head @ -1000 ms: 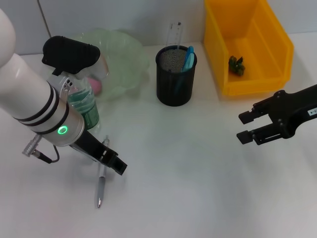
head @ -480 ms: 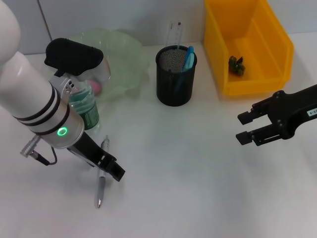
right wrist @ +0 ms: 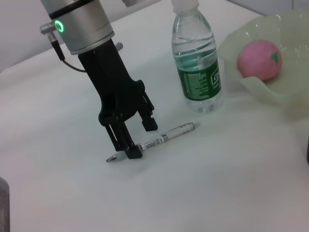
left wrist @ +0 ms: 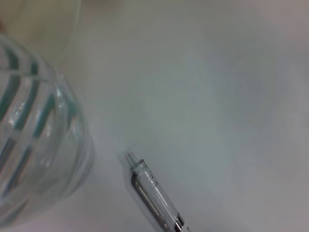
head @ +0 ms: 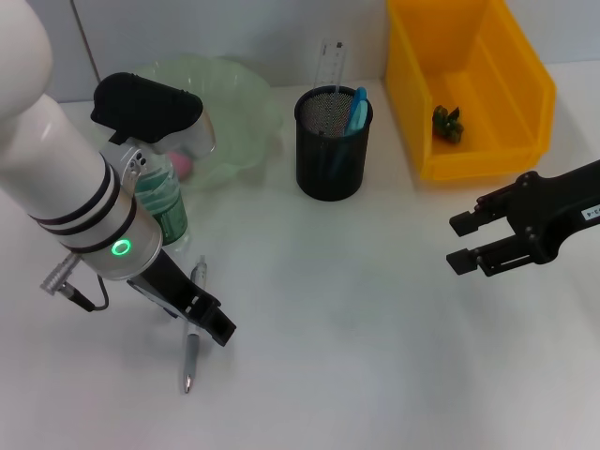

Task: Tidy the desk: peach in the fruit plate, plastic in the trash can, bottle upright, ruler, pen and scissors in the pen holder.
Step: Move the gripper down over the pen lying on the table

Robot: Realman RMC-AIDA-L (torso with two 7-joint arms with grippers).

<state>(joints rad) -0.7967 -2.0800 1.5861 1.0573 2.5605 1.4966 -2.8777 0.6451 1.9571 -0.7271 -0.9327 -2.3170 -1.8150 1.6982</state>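
Silver ballpoint pen remains on the white table, my left gripper fingers apart astride it; peach, bottle, plastic done.

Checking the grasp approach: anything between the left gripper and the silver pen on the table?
Nothing visible. The left gripper is open, its fingers straddling the silver pen lying flat on the white table. The upright clear water bottle with green label stands beside it, apart from the pen. The right gripper hovers far off.

White desk: pen, bottle, plate, holder, bin.
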